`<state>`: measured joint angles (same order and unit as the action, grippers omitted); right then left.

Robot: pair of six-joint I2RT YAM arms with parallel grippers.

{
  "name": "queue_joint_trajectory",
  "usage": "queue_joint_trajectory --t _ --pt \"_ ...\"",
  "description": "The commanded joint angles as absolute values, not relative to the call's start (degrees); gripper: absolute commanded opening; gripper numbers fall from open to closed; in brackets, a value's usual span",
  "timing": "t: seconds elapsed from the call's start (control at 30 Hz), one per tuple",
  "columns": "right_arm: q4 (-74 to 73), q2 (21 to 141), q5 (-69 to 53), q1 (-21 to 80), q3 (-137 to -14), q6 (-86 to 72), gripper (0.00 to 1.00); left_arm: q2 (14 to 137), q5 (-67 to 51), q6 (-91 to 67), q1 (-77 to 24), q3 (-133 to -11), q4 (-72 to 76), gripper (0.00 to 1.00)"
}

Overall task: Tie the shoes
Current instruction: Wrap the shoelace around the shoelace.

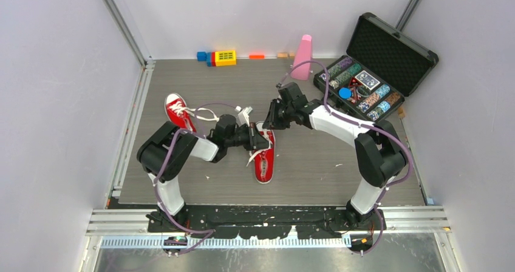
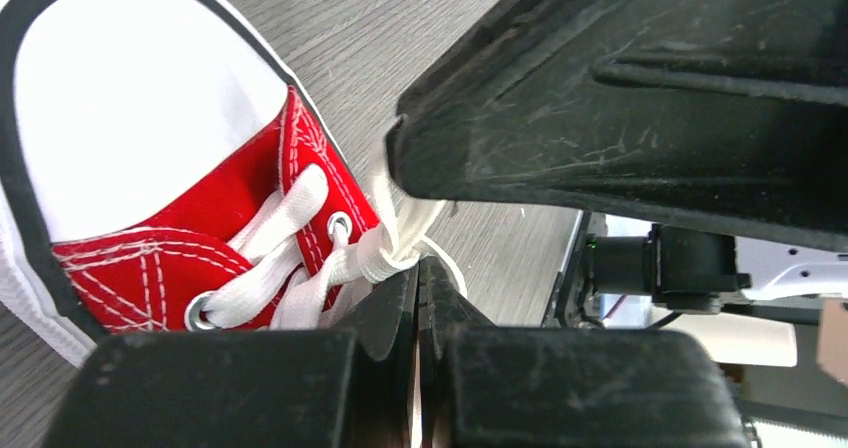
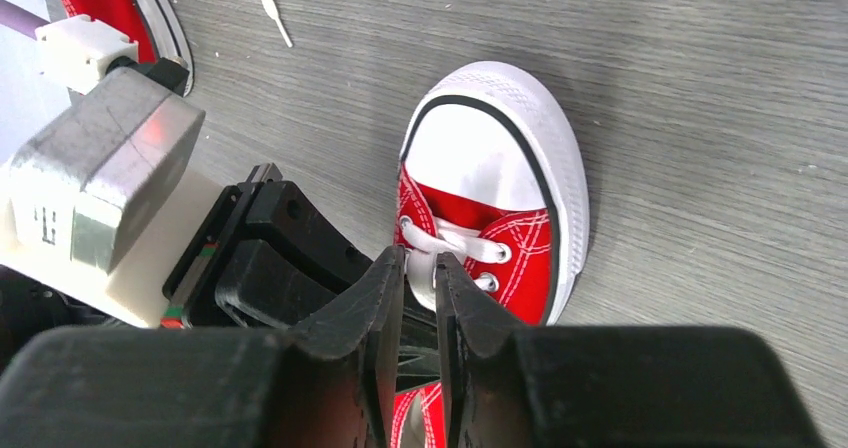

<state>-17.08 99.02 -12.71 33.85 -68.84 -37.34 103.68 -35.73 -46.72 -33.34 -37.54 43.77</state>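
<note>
A red shoe (image 1: 265, 158) with a white toe cap lies mid-table, toe pointing to the back. My left gripper (image 1: 260, 139) is at its left side, shut on a bunch of its white lace (image 2: 385, 253). In the left wrist view the jaws (image 2: 418, 266) meet right at the lace, beside the toe cap (image 2: 130, 98). My right gripper (image 1: 271, 121) comes down over the toe end. In the right wrist view (image 3: 419, 260) its jaws stand a narrow gap apart, close to a white lace (image 3: 422, 273) by the shoe's (image 3: 500, 228) front eyelets. The second shoe (image 1: 177, 112) lies at the left.
A black case (image 1: 371, 84) of poker chips stands open at the back right, with a pink cone (image 1: 302, 57) next to it. Coloured blocks (image 1: 220, 57) line the back wall. A lace from the left shoe trails toward the middle (image 1: 206, 111).
</note>
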Motion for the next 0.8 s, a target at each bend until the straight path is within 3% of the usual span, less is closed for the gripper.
queue_joint_trajectory --t 0.0,0.27,0.4,0.67,0.77 --pt "-14.8 95.0 -12.5 32.9 -67.5 -37.4 0.25 106.3 -37.3 -52.3 -32.2 -36.3 52.5 0.0" --pt "-14.7 91.0 -13.0 32.1 -64.9 -36.8 0.39 110.2 -38.2 -56.3 -31.7 -36.7 57.1 0.0" --pt "-14.6 88.3 -12.7 31.5 -62.8 -36.6 0.57 110.2 -38.3 -56.0 -31.3 -36.6 56.4 0.0" --pt "-8.1 80.6 -13.4 30.1 -51.0 -36.1 0.45 110.0 -38.5 -57.7 -31.0 -36.7 54.7 0.0" --pt "-3.1 78.5 -16.5 30.1 -45.6 -32.2 0.51 110.0 -38.3 -58.7 -30.9 -37.1 53.0 0.0"
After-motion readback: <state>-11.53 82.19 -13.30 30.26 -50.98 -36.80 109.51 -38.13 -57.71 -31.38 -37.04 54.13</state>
